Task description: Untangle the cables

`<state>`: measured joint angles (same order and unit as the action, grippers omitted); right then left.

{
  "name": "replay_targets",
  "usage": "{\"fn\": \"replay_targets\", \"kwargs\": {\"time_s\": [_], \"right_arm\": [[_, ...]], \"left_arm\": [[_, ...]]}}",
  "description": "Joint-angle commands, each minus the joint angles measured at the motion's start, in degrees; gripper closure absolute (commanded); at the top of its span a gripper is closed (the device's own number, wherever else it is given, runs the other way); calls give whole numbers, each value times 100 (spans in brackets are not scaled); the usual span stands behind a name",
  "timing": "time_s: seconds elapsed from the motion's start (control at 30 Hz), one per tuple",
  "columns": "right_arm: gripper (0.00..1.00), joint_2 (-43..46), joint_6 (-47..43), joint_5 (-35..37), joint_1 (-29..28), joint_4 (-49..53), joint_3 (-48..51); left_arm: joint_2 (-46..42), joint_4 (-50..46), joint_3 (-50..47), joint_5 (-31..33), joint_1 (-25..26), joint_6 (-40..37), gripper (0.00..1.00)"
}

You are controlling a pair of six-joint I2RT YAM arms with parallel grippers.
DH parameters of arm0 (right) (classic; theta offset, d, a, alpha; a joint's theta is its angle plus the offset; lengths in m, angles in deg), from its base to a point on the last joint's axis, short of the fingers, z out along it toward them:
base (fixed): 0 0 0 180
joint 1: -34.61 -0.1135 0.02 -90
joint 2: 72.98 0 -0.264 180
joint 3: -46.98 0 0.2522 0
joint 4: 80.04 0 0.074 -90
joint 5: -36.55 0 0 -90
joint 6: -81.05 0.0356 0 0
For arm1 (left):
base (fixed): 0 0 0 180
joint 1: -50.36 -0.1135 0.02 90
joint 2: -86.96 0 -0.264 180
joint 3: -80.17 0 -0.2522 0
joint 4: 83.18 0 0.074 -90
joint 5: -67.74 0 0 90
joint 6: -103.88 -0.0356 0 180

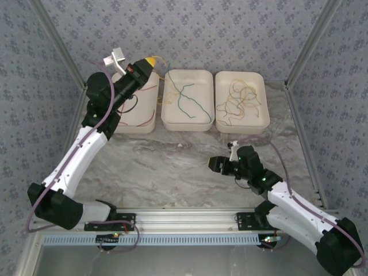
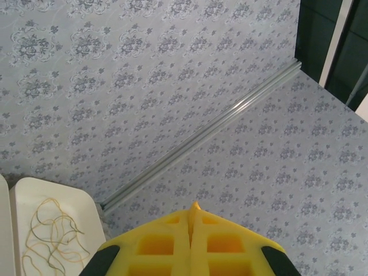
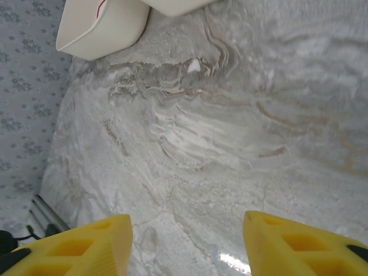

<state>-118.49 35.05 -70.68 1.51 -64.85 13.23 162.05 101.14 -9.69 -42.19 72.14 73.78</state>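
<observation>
Far left, the left gripper [image 1: 150, 60] is up in the air over the back of the left-hand white plastic tray [image 1: 146, 98], its yellow fingers clenched tight together with no gap, pointing at the blue-grey patterned wall [image 1: 230, 34]. There might be a hair-thin yellowish strand trailing near its tip, but it's too fine to say if it's pinched or just close by. That tray has the thin red cable [image 3: 102, 7] in it, mostly hidden under the arm. The middle white tray [image 1: 187, 125] holds the wavy thin green cable [image 1: 187, 98], lying loose. The right white tray [image 1: 241, 127] has the thin yellow cables [image 1: 241, 100] in a loopy heap. In front of that one, the right gripper [image 1: 211, 164] hangs low over the grey marble-look table [image 1: 172, 167], jaws spread apart with nothing between them.
</observation>
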Motion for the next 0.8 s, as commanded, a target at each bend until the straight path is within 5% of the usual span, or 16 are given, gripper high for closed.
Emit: {"fn": "replay_targets", "kwargs": {"time_s": [0.0,0.4,0.57,0.77], "right_arm": [[42,-25,532,-327,86,-1338,0],[37,-720,731,209,-348,-3072,210],[41,-967,-564,683,-1198,-3293,-56],[33,-1390,-1420,1880,-1798,-4581,332]], "left_arm": [[-185,40,102,-55,19,-219,100],[-367,537,-316,-30,342,127,100],[-530,276,-261,106,414,14,100],[-547,120,-185,139,421,6,100]]}}
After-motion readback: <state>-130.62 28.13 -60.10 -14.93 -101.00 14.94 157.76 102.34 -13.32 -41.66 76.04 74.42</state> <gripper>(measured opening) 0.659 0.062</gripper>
